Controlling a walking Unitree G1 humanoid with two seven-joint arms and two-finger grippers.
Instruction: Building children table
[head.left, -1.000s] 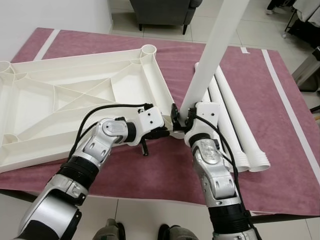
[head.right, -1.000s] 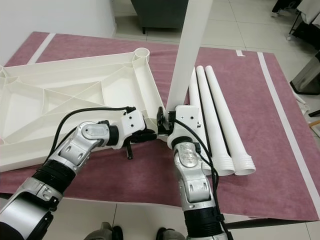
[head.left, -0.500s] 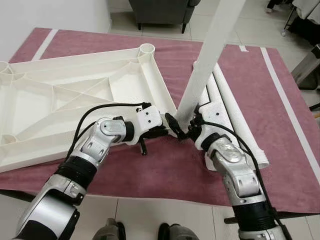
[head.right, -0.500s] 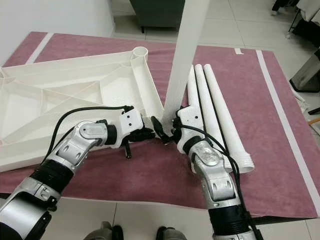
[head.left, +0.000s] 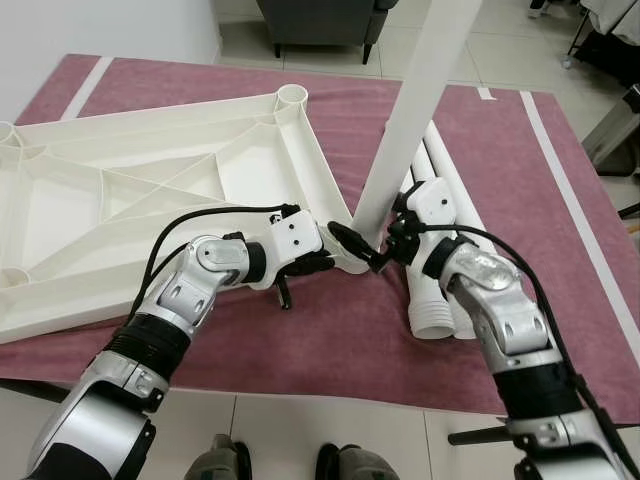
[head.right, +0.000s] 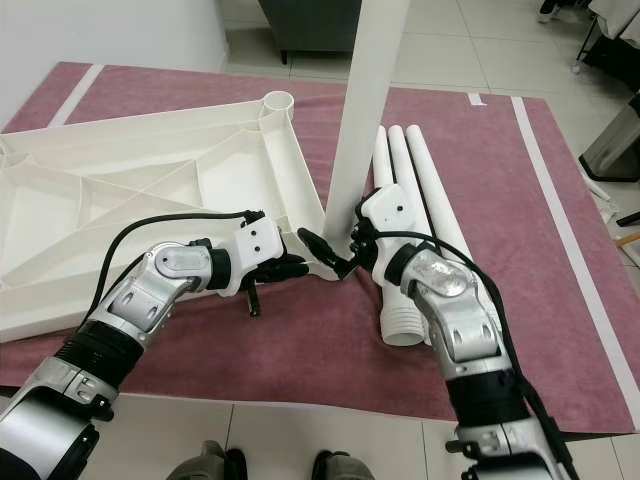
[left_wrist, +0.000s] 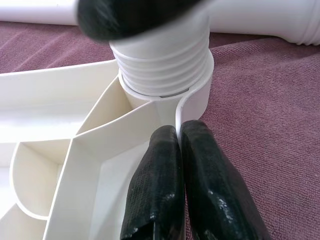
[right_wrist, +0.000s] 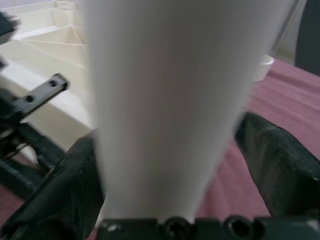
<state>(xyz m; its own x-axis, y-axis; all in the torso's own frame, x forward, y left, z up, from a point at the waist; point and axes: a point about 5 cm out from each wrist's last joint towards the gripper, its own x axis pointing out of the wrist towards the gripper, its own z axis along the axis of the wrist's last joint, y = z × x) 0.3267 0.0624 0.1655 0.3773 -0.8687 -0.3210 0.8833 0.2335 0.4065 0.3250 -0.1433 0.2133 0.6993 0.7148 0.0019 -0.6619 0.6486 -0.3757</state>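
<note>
The white tabletop (head.left: 120, 200) lies upside down on the maroon mat (head.left: 340, 340). One white leg (head.left: 410, 110) stands upright in the tabletop's near right corner socket (left_wrist: 165, 95), with its threaded end partly in. My left gripper (left_wrist: 179, 131) is shut on the thin rim of that socket. Low on the upright leg sits my right gripper (head.left: 375, 238), open around it with a black finger on each side (right_wrist: 55, 200). Three spare legs (head.left: 455, 215) lie side by side on the mat just right of the upright one.
A dark armchair (head.left: 320, 20) stands on the tiled floor beyond the mat's far edge. Grey furniture (head.left: 615, 130) shows at the right edge. The mat's near edge runs just before my feet (head.left: 280, 465).
My right forearm has swung out to the right, turning the wrist around the upright leg with its fingers open. The left gripper stays on the socket rim.
</note>
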